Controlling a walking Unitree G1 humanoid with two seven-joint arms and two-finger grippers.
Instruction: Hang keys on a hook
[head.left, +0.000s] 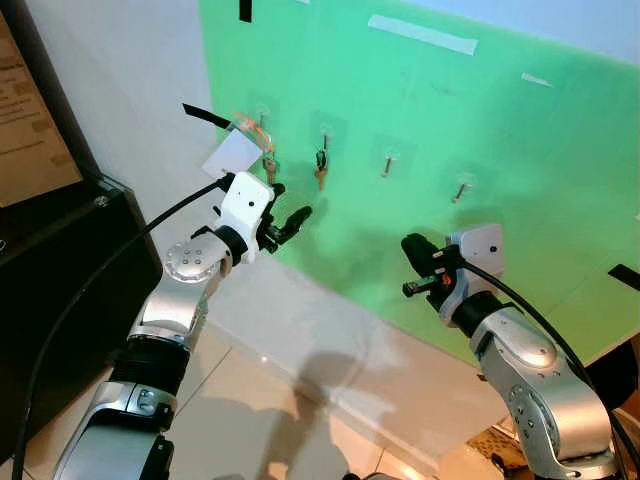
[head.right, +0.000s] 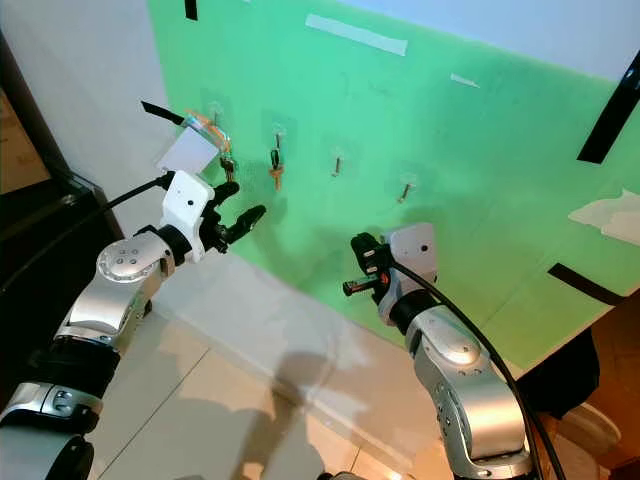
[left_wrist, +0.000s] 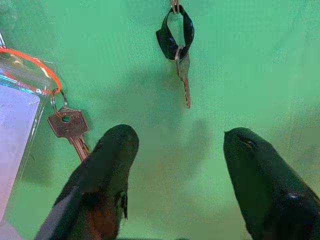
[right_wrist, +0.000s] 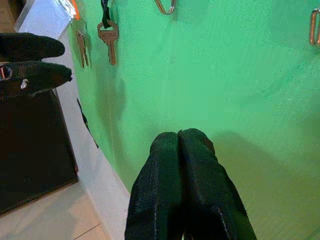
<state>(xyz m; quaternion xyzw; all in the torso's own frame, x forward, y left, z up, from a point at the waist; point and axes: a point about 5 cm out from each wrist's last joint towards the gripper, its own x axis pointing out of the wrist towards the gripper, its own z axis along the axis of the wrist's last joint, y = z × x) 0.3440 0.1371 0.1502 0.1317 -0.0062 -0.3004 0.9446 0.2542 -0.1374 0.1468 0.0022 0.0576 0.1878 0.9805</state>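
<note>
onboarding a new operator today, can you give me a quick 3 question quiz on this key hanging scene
1. True or false: the left gripper has its fingers spread open and empty.
2. How many of the four hooks on the green wall carry keys? A) one B) two C) four
3. What hangs with the leftmost key?

Key:
1. True; it sits just below the hung keys.
2. B; the two left hooks hold keys, while the third hook and fourth hook are bare.
3. A clear tag pouch with an orange loop.
</note>
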